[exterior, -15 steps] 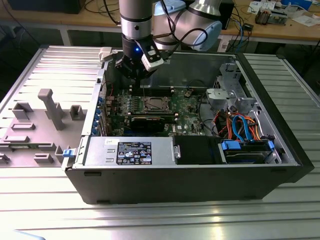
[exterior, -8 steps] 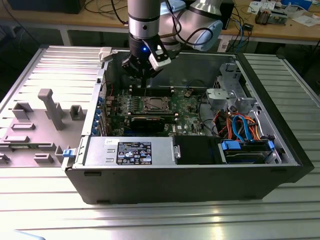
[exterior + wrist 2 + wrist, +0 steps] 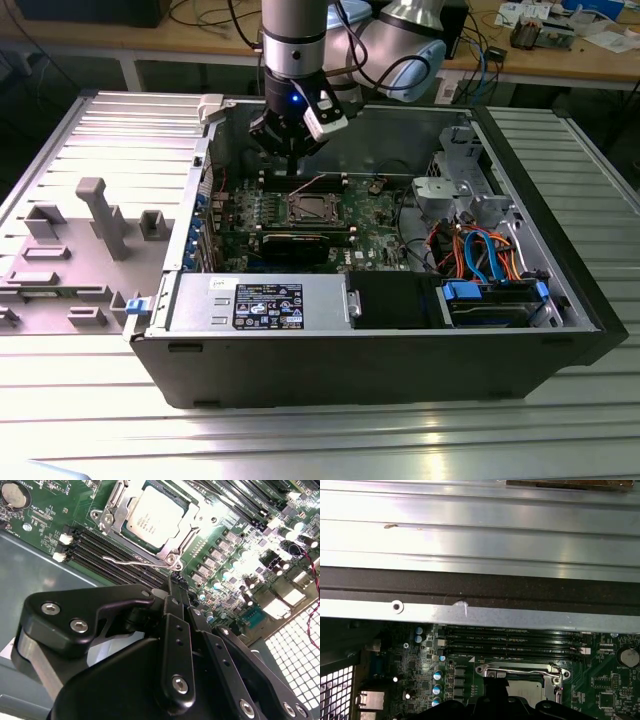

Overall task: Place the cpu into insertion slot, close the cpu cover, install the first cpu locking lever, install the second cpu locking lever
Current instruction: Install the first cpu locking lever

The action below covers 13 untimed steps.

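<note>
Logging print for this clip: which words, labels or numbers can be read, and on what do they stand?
No text reads clearly.
On the black label of the silver box: white print, too small.
On the cpu: faint lines, blurred.
On the green board by the coin battery: white lettering, too small.
On the memory slots: tiny white marks, unreadable.

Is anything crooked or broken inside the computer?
Nothing looks broken. The cpu sits flat under the cpu cover. One thin locking lever beside it juts out, seemingly not hooked down.
</note>
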{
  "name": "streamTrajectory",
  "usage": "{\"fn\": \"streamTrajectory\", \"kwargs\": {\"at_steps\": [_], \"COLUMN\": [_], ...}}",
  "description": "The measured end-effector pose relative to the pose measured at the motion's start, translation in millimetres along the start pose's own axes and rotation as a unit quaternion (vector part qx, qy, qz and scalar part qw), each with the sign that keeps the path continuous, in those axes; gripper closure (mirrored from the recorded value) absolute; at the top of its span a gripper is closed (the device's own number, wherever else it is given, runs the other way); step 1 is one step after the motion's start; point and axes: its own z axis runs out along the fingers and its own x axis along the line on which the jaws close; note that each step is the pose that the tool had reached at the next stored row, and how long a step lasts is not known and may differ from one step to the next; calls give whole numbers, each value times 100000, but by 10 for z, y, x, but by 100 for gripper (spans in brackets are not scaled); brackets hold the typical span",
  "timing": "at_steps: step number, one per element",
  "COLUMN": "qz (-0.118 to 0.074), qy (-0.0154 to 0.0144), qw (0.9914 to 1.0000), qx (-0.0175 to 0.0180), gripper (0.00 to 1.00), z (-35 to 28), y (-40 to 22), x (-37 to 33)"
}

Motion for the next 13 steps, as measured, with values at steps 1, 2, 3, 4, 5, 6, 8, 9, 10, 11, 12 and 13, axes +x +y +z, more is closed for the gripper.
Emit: {"fn": "streamTrajectory", "kwargs": {"at_steps": [1,2,3,4,5,6,8,9,10,11,12,13], "qz": [3,2,3,1,2,1,3,36,102,287,435,577], "qy": [-3,2,0,-1,0,-3,-1,-4,-15,-26,-34,-38], "qw": [100000,100000,100000,100000,100000,100000,100000,100000,100000,100000,99999,99998], "qx": [1,1,2,2,1,-2,0,-3,-22,-83,-104,-116], "gripper": [89,89,89,89,89,89,89,89,89,89,89,89], "z": [0,0,0,0,0,1,2,4,7,11,15,19], "y": [0,0,0,0,0,0,0,0,0,-1,0,0], "x": [0,0,0,0,0,0,0,0,-1,-3,-3,-4]}}
